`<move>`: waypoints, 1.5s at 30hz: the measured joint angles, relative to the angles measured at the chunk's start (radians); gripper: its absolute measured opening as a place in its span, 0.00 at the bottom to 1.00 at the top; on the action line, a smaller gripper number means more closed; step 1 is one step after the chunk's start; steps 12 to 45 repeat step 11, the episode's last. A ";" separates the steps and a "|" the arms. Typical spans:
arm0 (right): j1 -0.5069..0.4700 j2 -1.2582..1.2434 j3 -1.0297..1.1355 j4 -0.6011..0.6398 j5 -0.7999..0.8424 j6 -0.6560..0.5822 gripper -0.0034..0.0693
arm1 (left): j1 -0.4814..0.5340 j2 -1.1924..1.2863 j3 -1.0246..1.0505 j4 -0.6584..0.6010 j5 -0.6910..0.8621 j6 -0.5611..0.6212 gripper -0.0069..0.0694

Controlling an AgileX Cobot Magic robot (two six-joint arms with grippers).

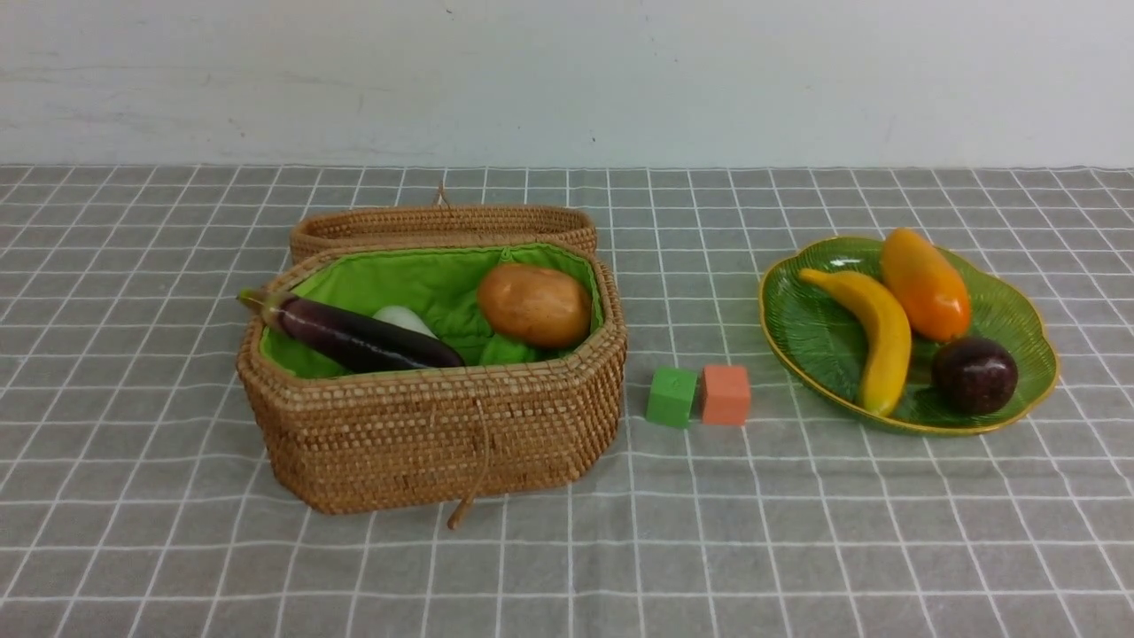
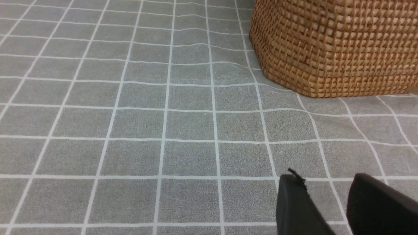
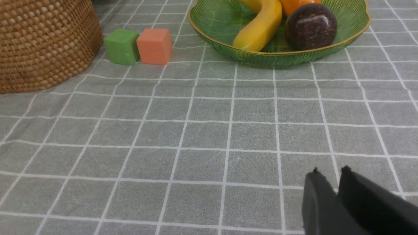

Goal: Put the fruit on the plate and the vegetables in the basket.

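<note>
Looking across the desk [image 1: 567,567] with its grey checked cloth: the rattan basket [image 1: 425,434] sits on my left with its lid [image 1: 443,226] folded back behind it, and inside on the green lining I see the dark purple eggplant [image 1: 354,337] lying along the near side, its stem end poking over the left rim, the white oval vegetable [image 1: 403,319] tucked behind it, the tan potato [image 1: 534,304] at the right end, and a bit of light green gourd [image 1: 507,352] below the potato. On my right, the green glass plate [image 1: 815,346] carries the banana [image 1: 873,337], the orange-yellow mango [image 1: 924,283] and the round maroon fruit [image 1: 974,375]. Between basket and plate, a green cube [image 1: 671,397] touches an orange cube [image 1: 726,394]. My left claw [image 2: 326,182] hovers low over bare cloth near the basket corner, jaws apart, nothing in them. My right claw [image 3: 328,174] hangs over the cloth short of the plate, jaws only a sliver apart, empty.
</note>
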 joint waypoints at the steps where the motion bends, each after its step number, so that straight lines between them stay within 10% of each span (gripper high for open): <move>1: 0.000 0.000 0.000 0.000 0.000 0.000 0.19 | 0.000 0.000 0.000 0.000 0.000 0.000 0.40; 45: 0.000 0.000 0.000 0.000 0.000 0.000 0.20 | 0.000 0.000 0.000 0.000 -0.001 0.000 0.40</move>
